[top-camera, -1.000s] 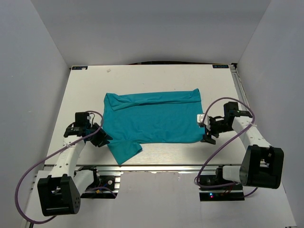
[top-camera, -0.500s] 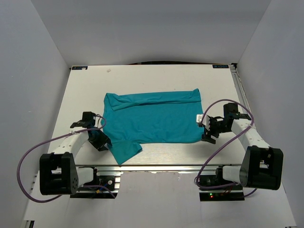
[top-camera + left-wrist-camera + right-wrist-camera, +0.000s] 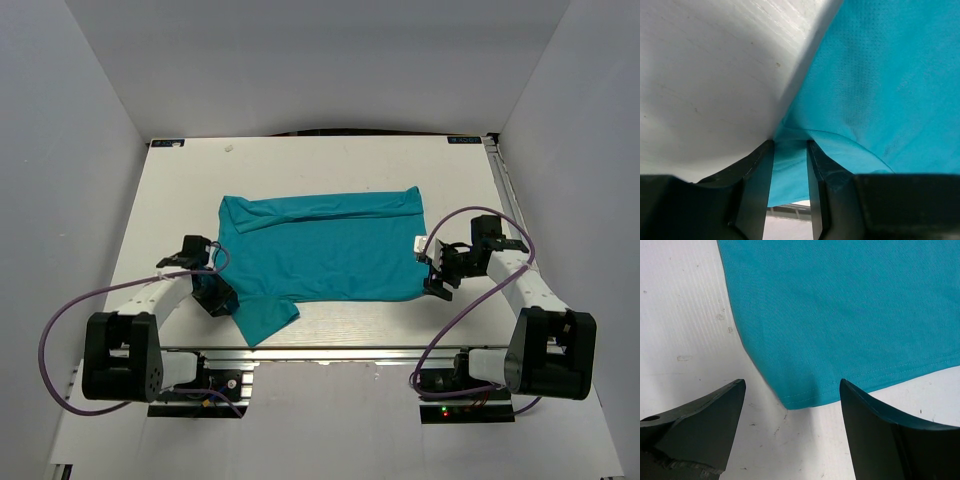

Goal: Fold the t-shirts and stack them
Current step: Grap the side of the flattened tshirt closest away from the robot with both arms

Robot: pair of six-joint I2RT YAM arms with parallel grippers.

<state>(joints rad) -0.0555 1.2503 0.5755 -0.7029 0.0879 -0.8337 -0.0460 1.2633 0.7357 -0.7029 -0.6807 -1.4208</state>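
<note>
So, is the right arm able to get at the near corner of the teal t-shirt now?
Probably yes. The right arm's fingers stand open over the table, with the teal t-shirt's corner lying flat between them and nothing in the way.

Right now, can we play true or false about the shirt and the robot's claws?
1. The shirt is teal. True.
2. The right claw is squeezed shut. False: it is wide open.
3. The left claw has some of the shirt between its fingers. True.
4. Two shirts are stacked on the table. False: only one shirt shows, lying spread out on it.
</note>
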